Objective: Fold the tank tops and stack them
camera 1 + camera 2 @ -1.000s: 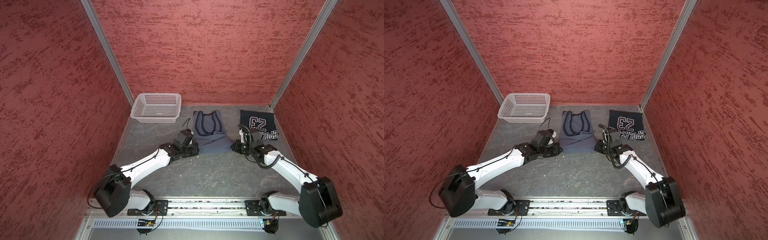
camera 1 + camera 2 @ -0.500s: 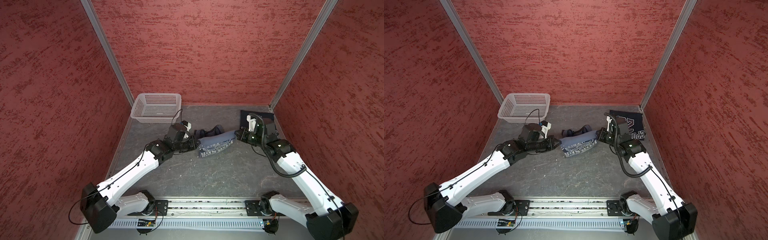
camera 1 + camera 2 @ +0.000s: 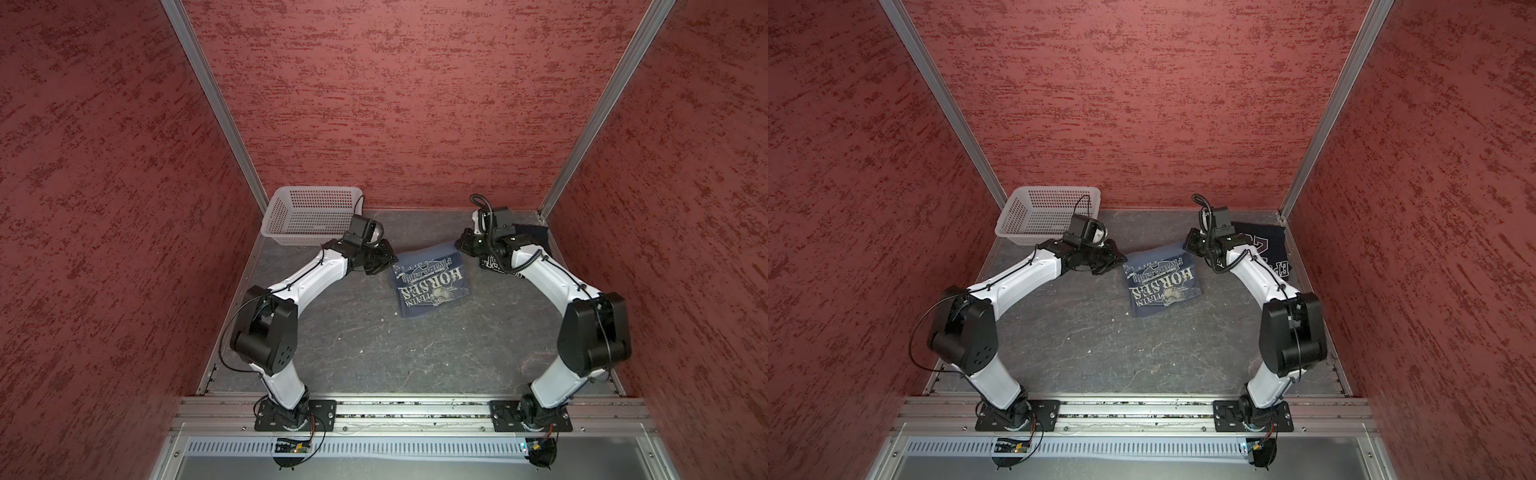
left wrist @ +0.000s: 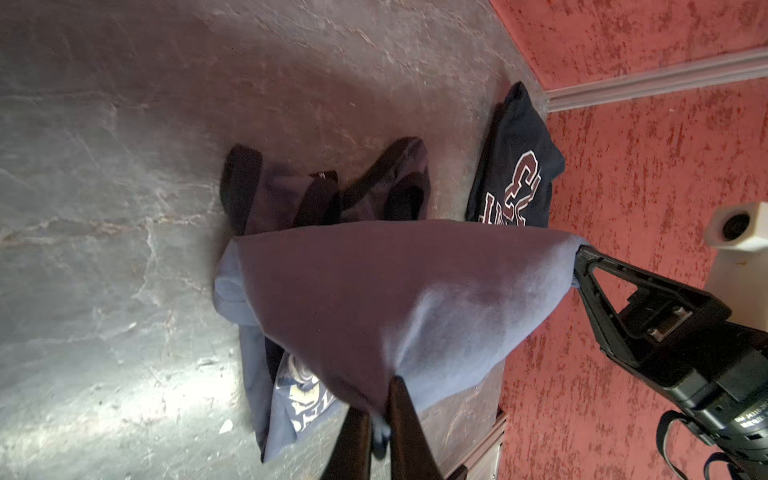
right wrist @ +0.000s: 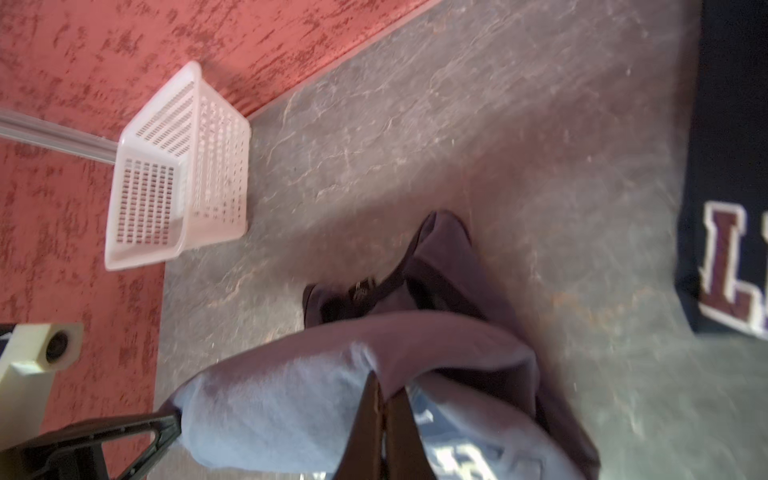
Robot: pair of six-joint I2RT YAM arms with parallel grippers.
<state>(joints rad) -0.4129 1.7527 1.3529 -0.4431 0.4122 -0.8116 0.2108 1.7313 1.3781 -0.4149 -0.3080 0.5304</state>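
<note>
Readable print on the two tops and on my own hardware

In both top views the grey-blue tank top point(image 3: 430, 282) shows the word "HORSES" in big white block letters, upside down to the camera. A smaller white line beside it starts with something like "FLYIN", and an arched line on the other side is too small for me to make out. The left wrist view shows the navy tank top point(image 4: 519, 137) with a maroon "3" outlined in white, and part of a row of letters next to it. The right wrist view catches a maroon "L" from that row. In a top view I read "EP". The black housing of my right end effector point(image 4: 577, 268) has a tiny white label, which is illegible.
</note>
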